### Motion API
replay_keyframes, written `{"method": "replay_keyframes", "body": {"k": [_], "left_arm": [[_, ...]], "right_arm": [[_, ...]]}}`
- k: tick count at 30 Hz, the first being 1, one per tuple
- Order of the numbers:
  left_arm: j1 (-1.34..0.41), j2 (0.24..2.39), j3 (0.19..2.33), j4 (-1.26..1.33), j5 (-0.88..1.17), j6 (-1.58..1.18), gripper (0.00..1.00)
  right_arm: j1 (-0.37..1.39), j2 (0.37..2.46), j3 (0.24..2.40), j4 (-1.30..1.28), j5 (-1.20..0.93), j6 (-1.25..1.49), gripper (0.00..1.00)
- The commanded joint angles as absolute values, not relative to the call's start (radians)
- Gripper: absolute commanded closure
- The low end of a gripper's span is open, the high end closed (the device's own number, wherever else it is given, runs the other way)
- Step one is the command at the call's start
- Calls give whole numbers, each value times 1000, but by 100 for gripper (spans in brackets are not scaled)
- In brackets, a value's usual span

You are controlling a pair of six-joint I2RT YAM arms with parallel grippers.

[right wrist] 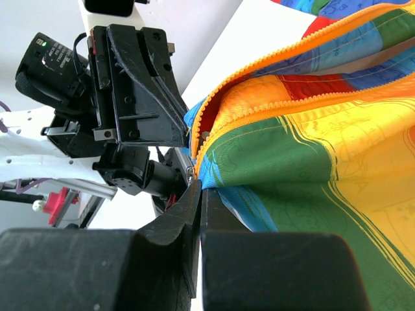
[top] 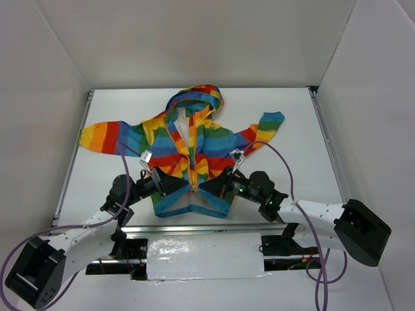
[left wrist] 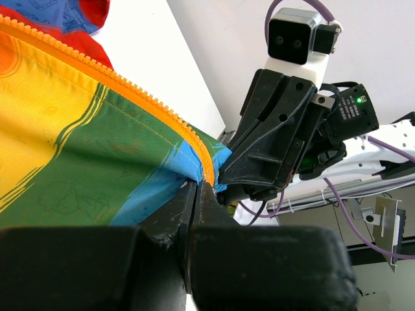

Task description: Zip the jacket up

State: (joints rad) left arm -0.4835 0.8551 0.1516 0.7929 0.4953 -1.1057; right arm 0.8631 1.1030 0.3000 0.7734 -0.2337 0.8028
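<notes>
The rainbow-striped hooded jacket (top: 194, 139) lies on its back on the white table, hood far, sleeves spread, front open. Its orange zipper (top: 192, 155) runs down the middle. My left gripper (top: 185, 186) and right gripper (top: 202, 188) meet tip to tip at the zipper's bottom, near the blue hem. In the left wrist view the left gripper (left wrist: 198, 188) is shut on the blue hem beside the orange zipper teeth (left wrist: 155, 107). In the right wrist view the right gripper (right wrist: 200, 184) is shut on the other hem edge, next to a small metal zipper part (right wrist: 192, 170).
The white table (top: 292, 129) is walled in by white panels on three sides. A foil-covered strip (top: 204, 256) and both arm bases lie along the near edge. Purple cables loop over each arm.
</notes>
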Motion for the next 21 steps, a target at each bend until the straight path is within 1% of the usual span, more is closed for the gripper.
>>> {"method": "replay_keyframes", "body": {"k": [1,21], "left_arm": [[-489,859,167,873,515,-1104,100],[-489,857,140,911,526,-1129,100]], "right_arm": [[854,1091,324,847,-244,795,100],[845,1137,348,888,-255,811,100]]}}
